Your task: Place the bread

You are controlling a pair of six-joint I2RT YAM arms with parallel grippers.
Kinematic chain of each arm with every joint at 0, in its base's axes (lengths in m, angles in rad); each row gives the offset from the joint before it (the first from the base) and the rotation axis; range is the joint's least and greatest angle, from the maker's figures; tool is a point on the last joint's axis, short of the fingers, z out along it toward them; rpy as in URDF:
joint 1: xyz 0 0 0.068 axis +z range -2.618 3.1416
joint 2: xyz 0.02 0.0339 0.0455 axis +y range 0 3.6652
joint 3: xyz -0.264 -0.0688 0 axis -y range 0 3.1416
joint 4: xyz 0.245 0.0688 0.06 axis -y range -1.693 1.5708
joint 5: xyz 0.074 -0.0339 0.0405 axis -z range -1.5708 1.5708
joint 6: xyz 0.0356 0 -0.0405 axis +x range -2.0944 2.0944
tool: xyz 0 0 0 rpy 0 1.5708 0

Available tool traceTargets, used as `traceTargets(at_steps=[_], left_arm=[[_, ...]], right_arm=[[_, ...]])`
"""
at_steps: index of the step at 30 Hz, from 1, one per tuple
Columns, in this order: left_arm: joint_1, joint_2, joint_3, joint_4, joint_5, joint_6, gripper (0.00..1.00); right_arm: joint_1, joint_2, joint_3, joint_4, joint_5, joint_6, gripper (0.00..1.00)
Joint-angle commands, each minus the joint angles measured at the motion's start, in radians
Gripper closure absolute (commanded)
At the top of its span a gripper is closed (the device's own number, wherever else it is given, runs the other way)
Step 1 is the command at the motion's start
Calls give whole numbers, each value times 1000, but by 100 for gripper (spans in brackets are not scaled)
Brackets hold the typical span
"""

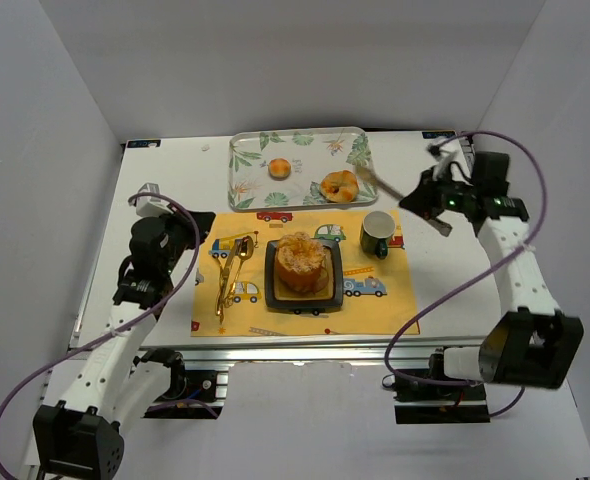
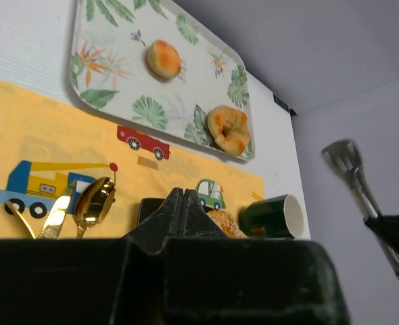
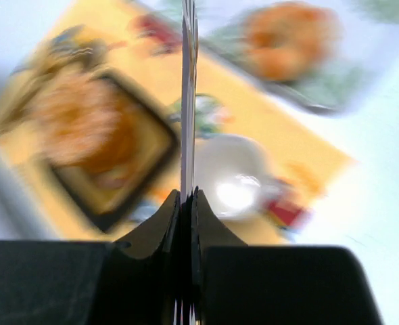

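Observation:
A flowered tray (image 1: 310, 158) at the back holds a small round bun (image 1: 279, 169) and a twisted golden bread (image 1: 340, 186). A third bread (image 1: 302, 260) sits on a black square plate (image 1: 272, 285) on the yellow placemat. My right gripper (image 1: 437, 195) is shut on metal tongs (image 1: 375, 182), held in the air with the tip over the tray's right end, beside the twisted bread. In the right wrist view the tongs (image 3: 188, 101) run up from the gripper (image 3: 187, 196); the view is blurred. My left gripper (image 1: 197, 225) is shut and empty at the placemat's left edge; its gripper (image 2: 180, 193) points toward the plate.
A dark green mug (image 1: 378, 234) stands on the placemat (image 1: 375, 310) right of the plate, below the tongs. Gold cutlery (image 1: 230, 270) lies on the mat left of the plate. White walls close in the table on three sides.

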Motion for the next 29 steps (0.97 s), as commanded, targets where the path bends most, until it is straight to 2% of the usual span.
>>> traceTargets(at_steps=[1,3,4,5,7,8,10,12,14,16,17,18,21,25,29], left_arm=[[-3,45,11,23,101,16,100],[-3,79,17,23,159,24,98],[-8,114,28,25,174,27,91],[-15,133,34,23,200,31,74],[-53,183,61,5,207,59,53],[-70,200,72,-10,210,83,38],[-124,234,97,-33,205,106,29],[-156,279,127,-64,182,132,26],[-201,309,141,-72,159,140,25],[-231,323,141,-63,138,139,24],[-247,337,141,-52,127,133,24],[-247,342,143,-50,127,131,24],[-267,351,150,-52,103,133,23],[-270,355,152,-49,102,136,23],[-275,369,158,-23,144,140,23]], right_arm=[[-108,-123,-181,421,309,115,100],[-137,-173,-337,612,485,154,100],[-142,-175,-472,690,604,145,100],[-157,-148,-519,788,622,113,100],[-175,-88,-556,794,618,105,100],[-198,-21,-554,782,613,120,100],[-223,32,-556,801,616,151,100],[-243,97,-545,800,613,142,100],[-254,153,-512,785,612,116,95],[-261,184,-476,705,583,59,77],[-266,207,-449,650,593,21,53],[-268,217,-423,607,590,21,39],[-272,224,-337,503,628,-19,11],[-272,156,-286,449,728,-27,10],[-271,101,-208,394,696,-7,11]])
